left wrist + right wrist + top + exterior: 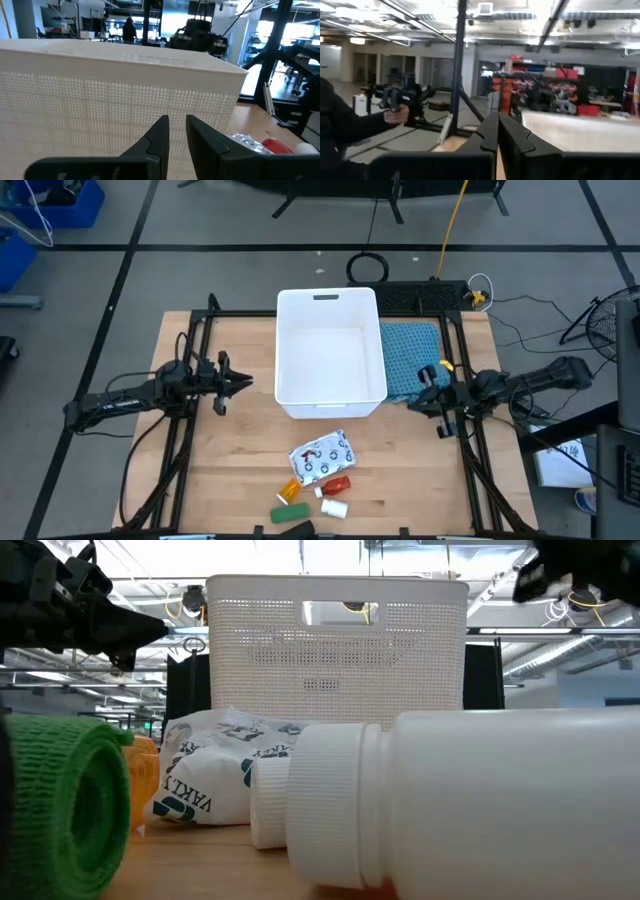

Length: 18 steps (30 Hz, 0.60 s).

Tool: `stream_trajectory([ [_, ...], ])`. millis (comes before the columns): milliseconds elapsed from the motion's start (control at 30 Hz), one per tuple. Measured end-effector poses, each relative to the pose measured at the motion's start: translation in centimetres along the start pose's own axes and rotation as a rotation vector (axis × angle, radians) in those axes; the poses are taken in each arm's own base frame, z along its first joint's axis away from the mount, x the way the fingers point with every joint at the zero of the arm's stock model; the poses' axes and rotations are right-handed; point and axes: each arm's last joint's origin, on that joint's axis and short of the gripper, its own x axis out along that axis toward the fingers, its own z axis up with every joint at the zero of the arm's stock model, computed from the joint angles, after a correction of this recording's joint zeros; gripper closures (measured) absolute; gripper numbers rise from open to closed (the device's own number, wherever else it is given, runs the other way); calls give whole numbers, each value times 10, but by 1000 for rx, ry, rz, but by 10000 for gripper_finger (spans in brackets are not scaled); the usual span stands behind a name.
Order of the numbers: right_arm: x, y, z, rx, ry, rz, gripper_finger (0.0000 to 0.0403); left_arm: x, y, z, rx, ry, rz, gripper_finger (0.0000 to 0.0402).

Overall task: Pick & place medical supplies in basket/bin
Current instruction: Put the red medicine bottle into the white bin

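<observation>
1. The white plastic bin (pixel 330 352) sits in the upper centre of the high view, long walls finely perforated, a handle slot in its far rim; nothing shows inside it.
2. A teal cloth (pixel 412 358) lies against the bin's right side.
3. The supplies cluster at the lower centre of the high view, below the bin and apart from it.
4. The white flat pouch (pixel 323 456) is nearest the bin, printed in dark and red. In the low view the pouch (pixel 215 780) shows dark lettering that seems to begin "VAK"; the rest cannot be read.
5. Below the pouch lie an orange bottle (pixel 291 490), a red bottle (pixel 338 483) and a white bottle (pixel 333 507); no label on them is legible.
6. A green roll (pixel 291 514) and a dark block (pixel 300 529) lie at the bottom edge. In the low view the green roll (pixel 55 805) fills the lower left and the white bottle (pixel 470 805) lies on its side across the right.
7. The left gripper (pixel 238 382) hovers at centre left, just beside the bin's left wall, jaws narrowly parted and holding nothing.
8. The right gripper (pixel 421 388) hangs at centre right over the teal cloth's edge, jaws closed together and empty.
9. In the right wrist view a person's hand (pixel 395 114) holds a dark device close by at the left.
</observation>
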Motion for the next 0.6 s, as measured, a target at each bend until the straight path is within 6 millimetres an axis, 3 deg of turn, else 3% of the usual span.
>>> stream_trajectory([
  [200, 53, 25, 7, -143, 185, 88, 403, 0, 0, -1, -3, 11, 1, 334],
  [333, 101, 44, 16, -198, 284, -31, 403, 0, 0, -1, -3, 11, 0, 334],
  [500, 160, 61, 14, -216, 483, -71, 394, 0, 0, -1, -3, 10, 1, 334],
  [600, 184, 66, -1, -224, 632, -60, 370, 0, 0, -1, -3, 10, 1, 334],
])
